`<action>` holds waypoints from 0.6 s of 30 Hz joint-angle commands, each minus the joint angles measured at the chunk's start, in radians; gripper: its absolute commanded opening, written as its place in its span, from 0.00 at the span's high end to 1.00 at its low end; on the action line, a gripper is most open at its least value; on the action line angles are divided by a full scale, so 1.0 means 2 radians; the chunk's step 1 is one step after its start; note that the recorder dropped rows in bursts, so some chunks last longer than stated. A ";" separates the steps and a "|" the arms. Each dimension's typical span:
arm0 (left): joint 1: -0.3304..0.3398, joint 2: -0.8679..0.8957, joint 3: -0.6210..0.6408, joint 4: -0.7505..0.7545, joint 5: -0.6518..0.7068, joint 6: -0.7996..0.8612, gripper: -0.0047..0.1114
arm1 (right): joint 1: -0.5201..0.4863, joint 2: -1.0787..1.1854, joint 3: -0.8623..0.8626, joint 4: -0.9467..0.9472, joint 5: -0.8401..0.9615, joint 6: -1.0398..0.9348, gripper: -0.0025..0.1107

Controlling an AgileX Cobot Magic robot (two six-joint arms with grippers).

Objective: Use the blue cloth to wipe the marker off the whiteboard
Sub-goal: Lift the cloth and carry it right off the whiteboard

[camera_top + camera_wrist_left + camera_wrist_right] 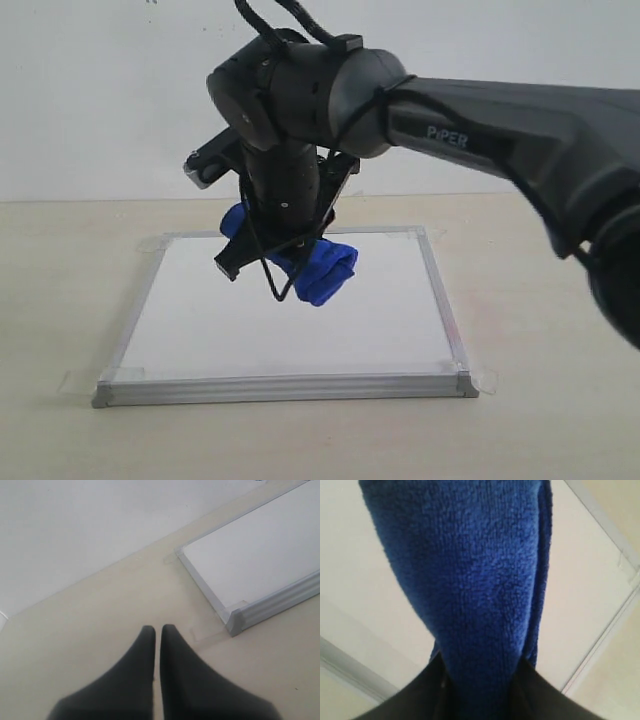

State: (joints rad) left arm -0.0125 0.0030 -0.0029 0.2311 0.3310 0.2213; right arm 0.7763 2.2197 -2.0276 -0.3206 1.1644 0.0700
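Nearest, the pale tabletop [540, 420] carries the whiteboard [200, 330] lying flat, its silver frame [285, 388] running along the front and clear tape tabs [78, 382] holding the corners down. Off to one side of a board corner the left pincer [157, 635] hangs well above the bare tabletop, its two dark fingers pressed together with nothing between them. Further in, over the far half of the board, the right pincer [480, 700] is clamped on the blue cloth [325, 268], which sticks out of it as a thick fuzzy roll pointing down at the white surface; the roll hangs well clear of the board. No marker line shows on the bare part of the board, though the patch under the cloth and the arm [500, 130] is hidden. I judge the wiping step is at or near its end, so doing it well means pressing the roll flat enough to bear on the surface, sweeping in overlapping strokes, staying inside the frame so the cloth does not snag, and lifting clear to check the hidden patch. No container is in view. Behind everything stands a plain white wall [100, 100]
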 commanded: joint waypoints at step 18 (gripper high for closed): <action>0.001 -0.002 0.001 -0.001 -0.001 0.003 0.93 | -0.188 -0.220 0.427 -0.027 -0.231 0.210 0.98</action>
State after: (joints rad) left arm -0.0125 0.0030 -0.0029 0.2311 0.3310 0.2213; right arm 0.4440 1.8011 -1.2059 -0.3659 0.7385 0.3945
